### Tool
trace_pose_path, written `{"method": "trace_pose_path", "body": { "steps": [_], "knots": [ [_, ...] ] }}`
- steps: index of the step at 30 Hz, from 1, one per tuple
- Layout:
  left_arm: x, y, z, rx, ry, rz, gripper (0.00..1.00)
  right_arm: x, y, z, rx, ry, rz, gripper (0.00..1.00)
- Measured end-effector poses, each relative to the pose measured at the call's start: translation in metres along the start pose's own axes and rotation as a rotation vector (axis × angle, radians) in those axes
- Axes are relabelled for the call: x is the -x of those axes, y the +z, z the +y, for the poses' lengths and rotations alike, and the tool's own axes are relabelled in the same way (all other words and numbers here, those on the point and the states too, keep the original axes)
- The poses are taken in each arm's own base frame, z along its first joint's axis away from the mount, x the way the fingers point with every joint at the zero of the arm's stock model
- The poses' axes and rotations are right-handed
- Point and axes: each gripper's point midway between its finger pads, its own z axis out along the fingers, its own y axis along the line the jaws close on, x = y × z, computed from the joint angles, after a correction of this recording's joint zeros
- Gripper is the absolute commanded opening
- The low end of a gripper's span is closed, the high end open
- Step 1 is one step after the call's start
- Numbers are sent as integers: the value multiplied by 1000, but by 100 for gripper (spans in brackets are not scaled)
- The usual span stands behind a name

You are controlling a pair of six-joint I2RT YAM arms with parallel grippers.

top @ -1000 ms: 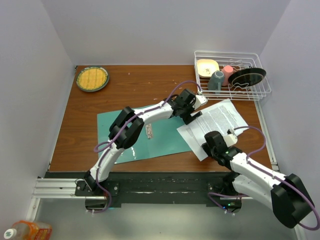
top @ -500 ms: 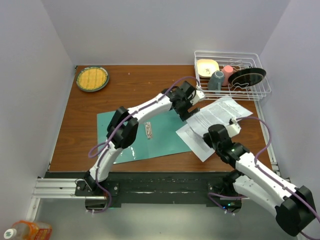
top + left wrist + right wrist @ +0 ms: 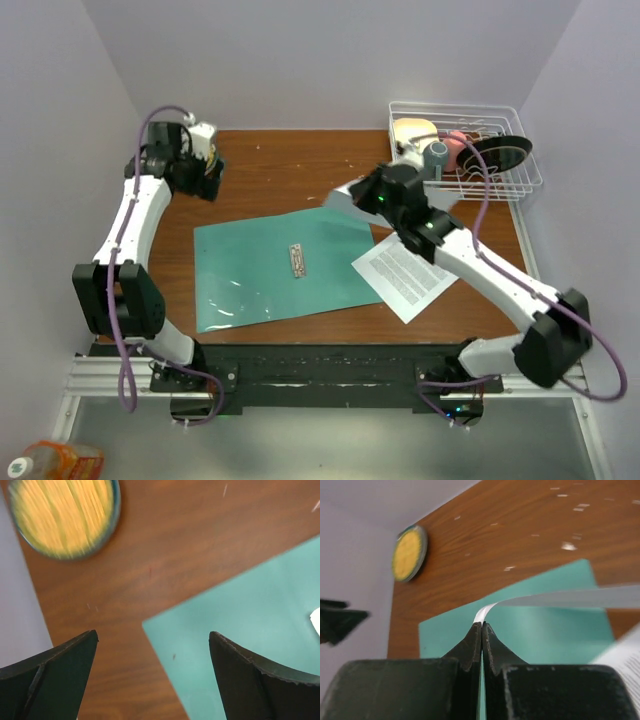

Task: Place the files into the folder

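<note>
The right gripper (image 3: pixel 481 630), its jaws pressed together on the edge of a single white sheet (image 3: pixel 560 599), holds the paper lifted above the far right corner of the teal-green folder (image 3: pixel 270 275), the thin page bowing away from the pinch and off to the right. The other files (image 3: pixel 405 280), printed with dense black text, lie flat on the wooden table (image 3: pixel 270 170) at the near right, their left corner overlapping the folder's right edge. The folder itself lies flat in the middle of the table with a small oblong item (image 3: pixel 297 260) resting on its glossy face; whether its cover is open cannot be told from these views. The left gripper (image 3: pixel 153 633) hangs with its jaws spread wide and nothing between them, over the far left of the table near the folder's far left corner, with a yellow plate (image 3: pixel 62 515) just beyond it. A wire dish rack (image 3: pixel 520 185) holding crockery stands at the far right corner, apart from the work. By the look of it the job is at an early stage: one page is in hand but not yet slipped in, no paper can be seen inside the folder, and the pile on the table has yet to be picked up and filed.
</note>
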Motion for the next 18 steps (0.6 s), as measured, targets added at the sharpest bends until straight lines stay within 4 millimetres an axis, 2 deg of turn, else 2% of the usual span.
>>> {"method": "trace_pose_path", "body": {
  "steps": [2, 3, 5, 7, 9, 11, 13, 15, 16, 18],
  "knots": [
    [-47, 13, 4, -13, -11, 111, 99, -7, 11, 47, 90, -72, 38, 0],
    [-79, 20, 0, -37, -11, 185, 99, -13, 13, 75, 151, -109, 56, 0],
    [-119, 24, -10, -76, -7, 287, 99, -29, 6, 124, 263, -183, 91, 0],
    [-147, 23, -19, -107, -1, 362, 99, -46, -10, 167, 382, -253, 118, 0],
    [-159, 23, -23, -123, 7, 390, 99, -65, -29, 189, 481, -311, 158, 0],
    [-164, 23, -25, -126, 12, 399, 99, -76, -36, 191, 520, -357, 193, 0],
    [-167, 23, -25, -124, 22, 402, 99, -88, -32, 179, 512, -400, 226, 0],
    [-170, 24, -25, -122, 26, 406, 99, -109, -23, 150, 465, -440, 279, 0],
    [-172, 24, -25, -121, 27, 408, 98, -126, -17, 129, 429, -462, 320, 0],
    [-173, 24, -25, -121, 28, 412, 98, -169, -9, 72, 322, -517, 439, 0]
  ]
}}
